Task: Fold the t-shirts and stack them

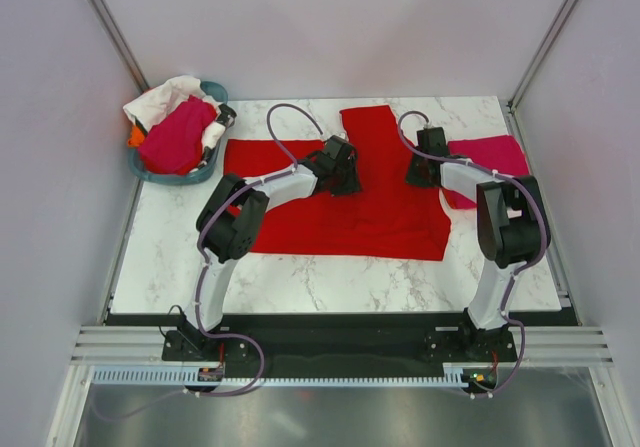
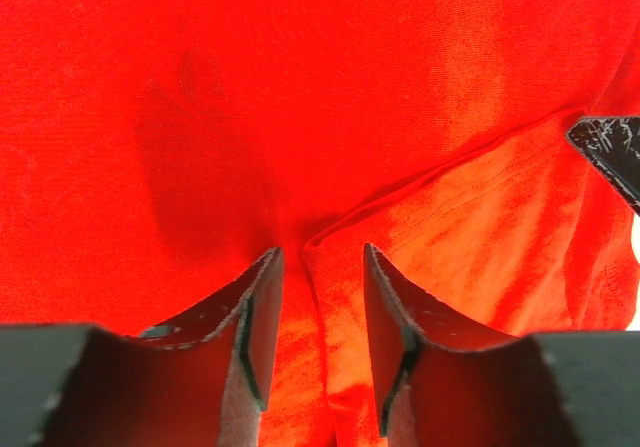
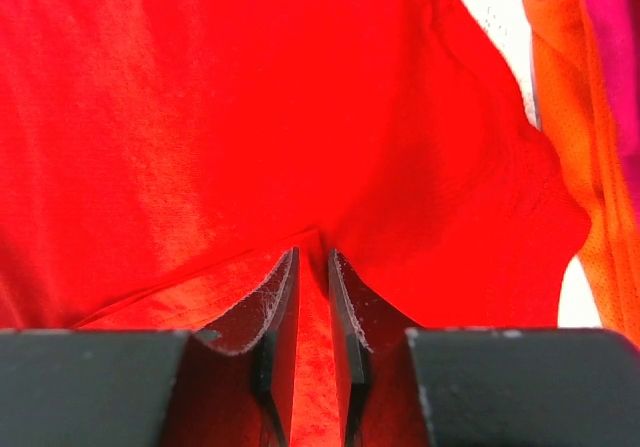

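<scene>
On table [image 1: 330,277] | red t-shirt [image 1: 390,217] flat | right end effector [image 3: 312,267] low over it

both arms bent low and reaching forward

the left arm [image 1: 240,217] folds at its elbow and stretches inward, its left gripper [image 2: 320,267] pointing down with the jaws standing partly apart (red cloth lies between the fingers). the right arm [image 1: 505,222] doubles back from a raised elbow, its right gripper [image 3: 312,267] pressed low with the jaws nearly together, a thin fold lying between them.
</scene>
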`<state>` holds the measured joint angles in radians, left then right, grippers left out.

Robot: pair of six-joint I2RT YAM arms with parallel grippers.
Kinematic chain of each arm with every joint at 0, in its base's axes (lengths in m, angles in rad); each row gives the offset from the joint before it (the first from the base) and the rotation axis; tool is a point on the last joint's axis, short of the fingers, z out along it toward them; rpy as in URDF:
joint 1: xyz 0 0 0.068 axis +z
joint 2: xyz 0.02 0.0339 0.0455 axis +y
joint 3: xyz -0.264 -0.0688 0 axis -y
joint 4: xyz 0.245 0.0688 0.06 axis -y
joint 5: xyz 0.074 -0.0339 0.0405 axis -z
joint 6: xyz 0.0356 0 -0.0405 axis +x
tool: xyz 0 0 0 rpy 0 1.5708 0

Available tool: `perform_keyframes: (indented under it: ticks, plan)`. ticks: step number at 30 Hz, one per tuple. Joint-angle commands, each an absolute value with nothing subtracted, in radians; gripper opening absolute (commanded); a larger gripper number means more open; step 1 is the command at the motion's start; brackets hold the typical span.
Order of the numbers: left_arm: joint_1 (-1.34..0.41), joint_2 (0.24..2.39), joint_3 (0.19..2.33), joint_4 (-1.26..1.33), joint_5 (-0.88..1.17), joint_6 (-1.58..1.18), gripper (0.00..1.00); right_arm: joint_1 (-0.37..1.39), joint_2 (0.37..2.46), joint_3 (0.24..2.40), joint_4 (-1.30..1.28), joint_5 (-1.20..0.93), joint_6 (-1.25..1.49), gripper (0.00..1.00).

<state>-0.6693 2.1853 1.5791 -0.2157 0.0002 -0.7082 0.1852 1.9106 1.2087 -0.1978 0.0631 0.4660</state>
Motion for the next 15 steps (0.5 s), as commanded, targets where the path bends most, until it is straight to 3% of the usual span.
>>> perform_keyframes:
  ticks: [1, 9, 15]
  plan:
    - [-0.676, 2.175, 1.609, -0.221, -0.005, -0.68, 0.44, 0.195, 1.852, 1.206, -0.181, 0.093, 0.449, 0.25]
    - [-0.677, 2.192, 1.632, -0.219, 0.02, -0.681, 0.18, 0.195, 1.85, 1.203, -0.181, 0.091, 0.449, 0.24]
    - [-0.678, 2.206, 1.64, -0.221, 0.031, -0.687, 0.25, 0.195, 1.859, 1.207, -0.181, 0.081, 0.449, 0.25]
